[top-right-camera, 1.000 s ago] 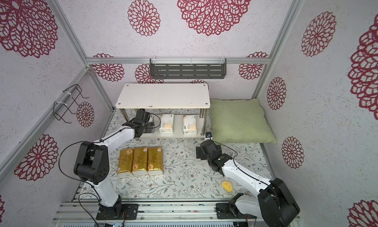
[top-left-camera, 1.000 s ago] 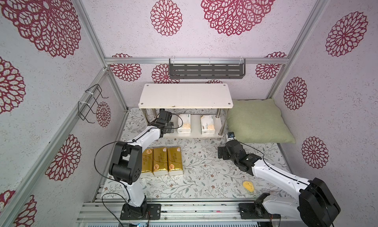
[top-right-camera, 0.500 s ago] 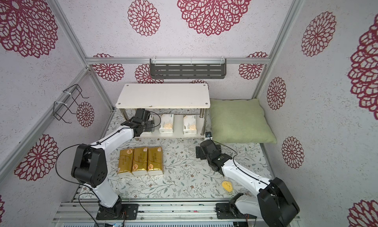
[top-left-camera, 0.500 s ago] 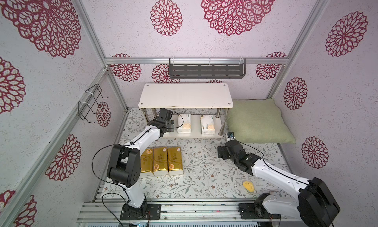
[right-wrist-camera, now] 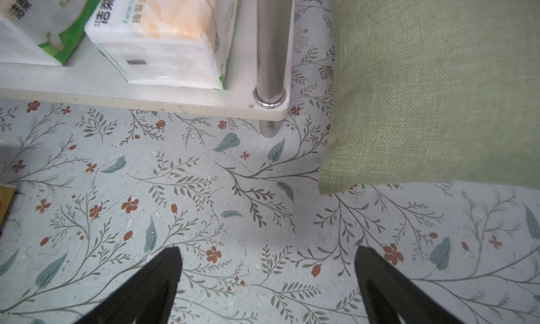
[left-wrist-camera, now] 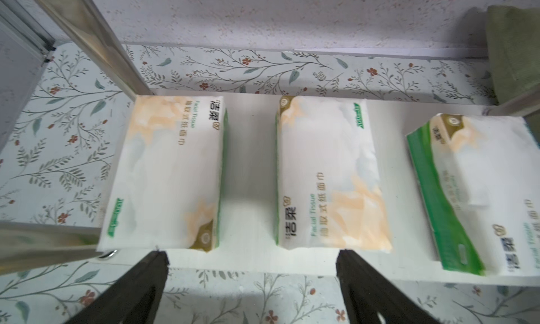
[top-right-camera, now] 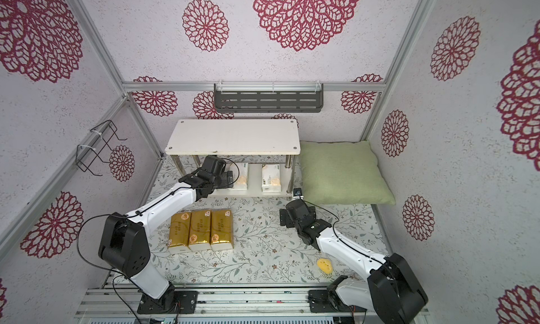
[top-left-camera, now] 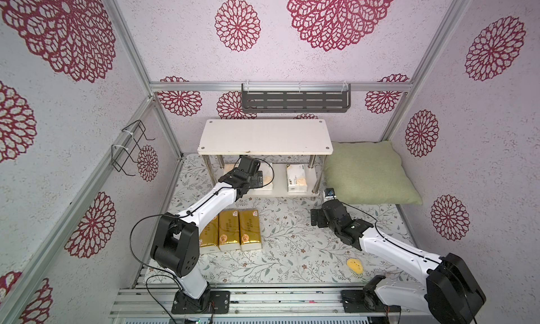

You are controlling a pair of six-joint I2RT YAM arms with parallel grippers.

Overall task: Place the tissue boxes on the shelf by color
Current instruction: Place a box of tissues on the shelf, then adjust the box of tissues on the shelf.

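The left hand (left-wrist-camera: 252, 256) is spread wide and holds nothing. Its two dark fingers (left-wrist-camera: 146, 278) point at the front edge of the lower board (left-wrist-camera: 248, 162) of the white two-tier shelf (top-left-camera: 264, 135). They frame the gap between the two white-and-green tissue packs nearest the shelf's left end. One fingertip lies just in front of the leftmost pack (left-wrist-camera: 166, 173); whether it touches cannot be told. The middle pack (left-wrist-camera: 327, 173) and the right pack (left-wrist-camera: 479, 191) lie flat on the same board, each apart from its neighbour.

The left arm (top-left-camera: 210, 202) reaches forward from its base on the front rail. Its white forearm slopes over the leftmost of three gold tissue packs (top-left-camera: 228, 230), and its wrist sits at the front edge of the shelf's top board. The gold packs lie side by side, touching, on the floral surface (top-left-camera: 286, 243) in front of the shelf.

The right hand (right-wrist-camera: 267, 249) is also spread wide and empty. It hovers over bare surface, near the shelf's right front chrome leg (right-wrist-camera: 270, 45) and the corner of the green pillow (right-wrist-camera: 438, 89). The right arm (top-left-camera: 394, 246) stretches low from its base at the front right, angled toward the shelf.
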